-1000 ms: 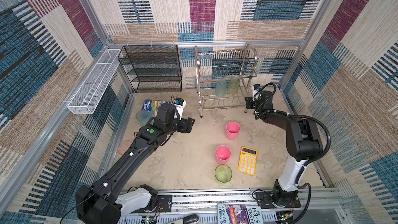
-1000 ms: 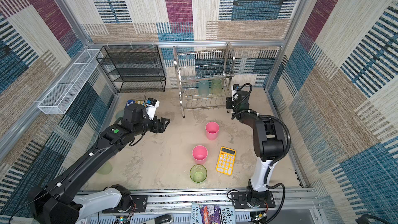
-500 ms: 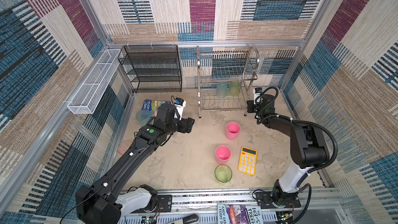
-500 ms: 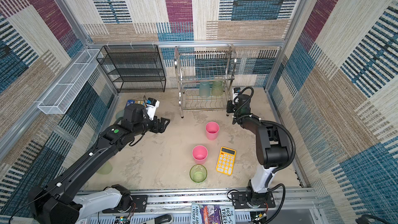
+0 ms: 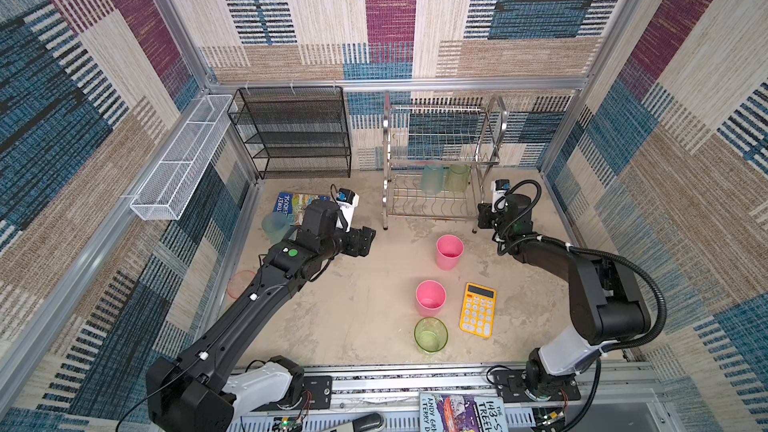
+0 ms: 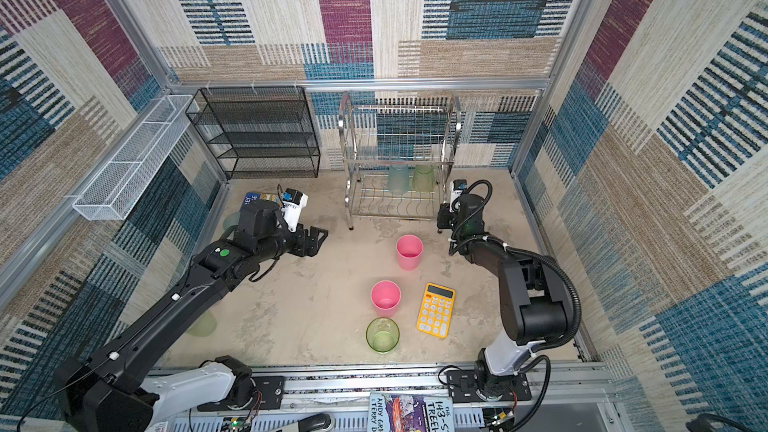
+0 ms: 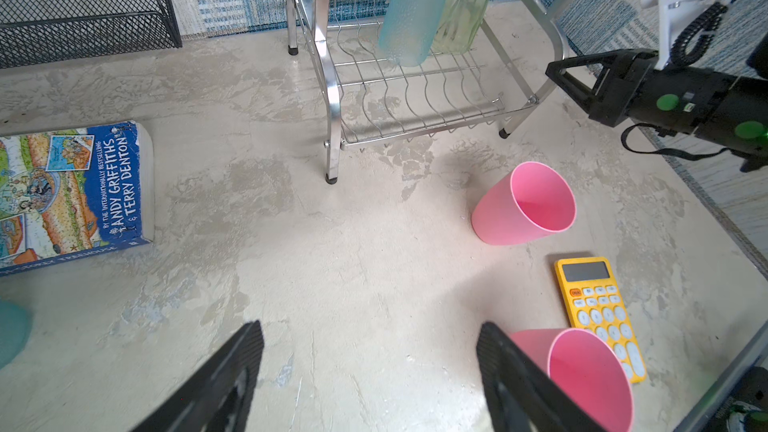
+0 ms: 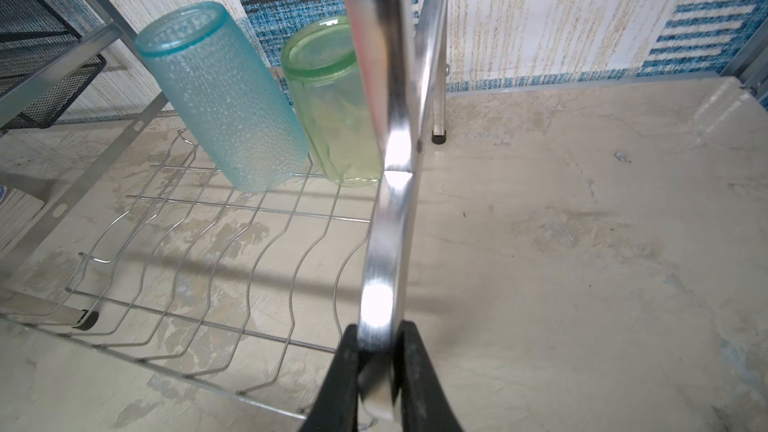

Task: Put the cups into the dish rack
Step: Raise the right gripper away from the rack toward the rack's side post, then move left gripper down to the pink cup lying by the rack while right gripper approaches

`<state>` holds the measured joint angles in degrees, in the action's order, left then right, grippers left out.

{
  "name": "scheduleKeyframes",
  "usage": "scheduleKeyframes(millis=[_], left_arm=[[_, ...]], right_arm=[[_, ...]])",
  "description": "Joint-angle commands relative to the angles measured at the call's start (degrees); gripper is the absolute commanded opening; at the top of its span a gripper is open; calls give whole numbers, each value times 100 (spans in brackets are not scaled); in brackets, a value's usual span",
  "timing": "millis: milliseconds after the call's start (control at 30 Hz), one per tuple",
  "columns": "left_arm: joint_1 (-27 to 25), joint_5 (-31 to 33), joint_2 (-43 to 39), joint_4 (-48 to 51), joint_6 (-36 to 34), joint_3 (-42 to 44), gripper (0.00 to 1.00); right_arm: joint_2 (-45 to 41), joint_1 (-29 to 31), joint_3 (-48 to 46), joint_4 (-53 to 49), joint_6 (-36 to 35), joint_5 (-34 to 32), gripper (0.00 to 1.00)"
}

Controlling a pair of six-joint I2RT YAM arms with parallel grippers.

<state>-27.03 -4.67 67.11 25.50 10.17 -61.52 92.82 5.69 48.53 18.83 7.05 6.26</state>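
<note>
The silver dish rack (image 5: 490, 135) (image 6: 451, 135) stands at the back. A teal cup (image 8: 224, 97) and a green cup (image 8: 332, 110) lean upside down on its lower tier. My right gripper (image 5: 482, 218) (image 8: 378, 351) is shut on the rack's front right leg (image 8: 386, 201). Two pink cups (image 5: 449, 251) (image 5: 430, 297) and a green cup (image 5: 430, 334) stand upright on the floor in front. My left gripper (image 5: 365, 241) (image 7: 370, 330) hovers open and empty over bare floor, left of the pink cups (image 7: 523, 205). More cups, teal (image 5: 274, 224) and salmon (image 5: 241, 284), sit beside the left arm.
A yellow calculator (image 5: 478, 309) lies right of the nearer pink cup. A book (image 5: 291, 205) lies at the back left. A black mesh shelf (image 5: 291, 135) stands left of the rack, and a white mesh trough (image 5: 183, 160) hangs on the left wall.
My right gripper has drawn toward the front with the rack's leg in it, and the rack has shifted with it. The left arm has not moved.
</note>
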Motion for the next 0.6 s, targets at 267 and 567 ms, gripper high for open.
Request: scheduleKeyframes(millis=[267,567], left_arm=[[-5,35,-1,10,99,-38,84],[-28,361,165,128,81,-75,85]], right_arm=[[-731,186,-506,156,785,-408,45],[-1685,395,-1145,-373,1283,-738,59]])
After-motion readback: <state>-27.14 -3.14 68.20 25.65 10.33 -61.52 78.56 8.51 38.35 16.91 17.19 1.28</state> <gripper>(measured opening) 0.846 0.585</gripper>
